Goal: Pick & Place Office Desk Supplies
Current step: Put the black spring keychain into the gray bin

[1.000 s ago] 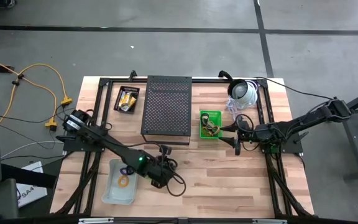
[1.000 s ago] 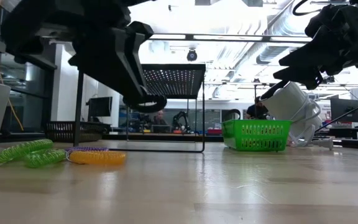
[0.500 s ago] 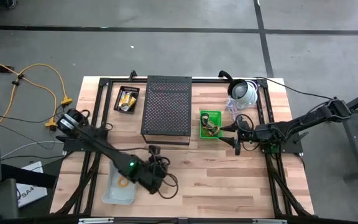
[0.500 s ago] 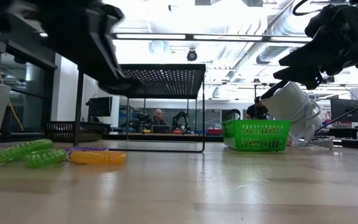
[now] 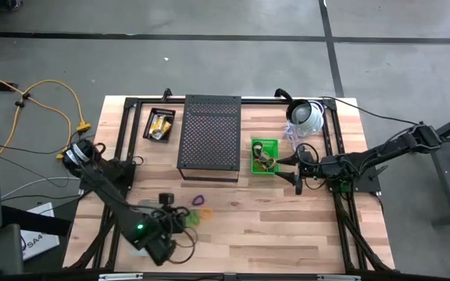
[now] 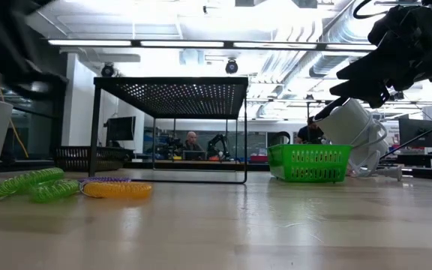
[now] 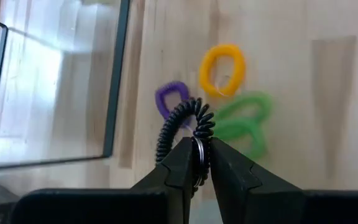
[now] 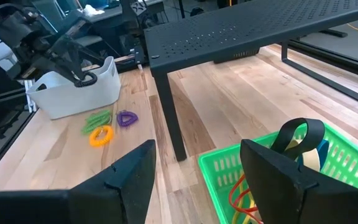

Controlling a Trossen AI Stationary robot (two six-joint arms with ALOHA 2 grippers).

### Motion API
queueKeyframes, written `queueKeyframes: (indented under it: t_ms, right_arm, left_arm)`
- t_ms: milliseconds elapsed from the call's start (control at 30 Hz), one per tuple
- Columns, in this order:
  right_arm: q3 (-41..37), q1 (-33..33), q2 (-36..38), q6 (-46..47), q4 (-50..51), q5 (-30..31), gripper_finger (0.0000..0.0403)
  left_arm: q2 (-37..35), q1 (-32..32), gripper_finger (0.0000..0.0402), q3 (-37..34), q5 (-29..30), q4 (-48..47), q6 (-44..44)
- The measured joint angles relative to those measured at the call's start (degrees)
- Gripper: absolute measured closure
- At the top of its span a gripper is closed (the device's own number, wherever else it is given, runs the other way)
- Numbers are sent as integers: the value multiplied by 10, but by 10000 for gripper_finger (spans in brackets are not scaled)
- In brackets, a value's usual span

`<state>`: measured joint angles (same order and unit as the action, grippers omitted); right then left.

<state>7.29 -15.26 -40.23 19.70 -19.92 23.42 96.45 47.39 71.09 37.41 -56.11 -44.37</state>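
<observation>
Black coil loop, springy spiral cord w/ small metal ring, is pinched betw. the left gripper fingertips, jaws nearly together on it, held up over the white bin at table's front-left. Bin is smooth plastic, rounded corners. On bare wood just beside bin: purple loop, orange loop, green coils, all ribbed spiral cord, lying flat & close together, green touching orange in low view. Plank table has a wide bare stretch front-centre to right. Black perforated metal shelf stands mid-back on thin legs. Green lattice basket beside it holds bands & a black loop. Right gripper hangs by basket's edge, jaws wide apart, nothing in them.
</observation>
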Motion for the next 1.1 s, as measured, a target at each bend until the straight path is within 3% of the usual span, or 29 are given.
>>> queueKeyframes:
  t_ms: [500,800,1100]
  right_arm:
    - [0,0,0,0,0,0,180]
    - [0,0,0,0,0,0,180]
    - [0,0,0,0,0,0,180]
  left_arm:
    - [-61,90,358,2,-89,-125,-172]
    - [-60,106,358,2,-103,-132,-228]
    - [-38,95,358,2,-241,-109,-337]
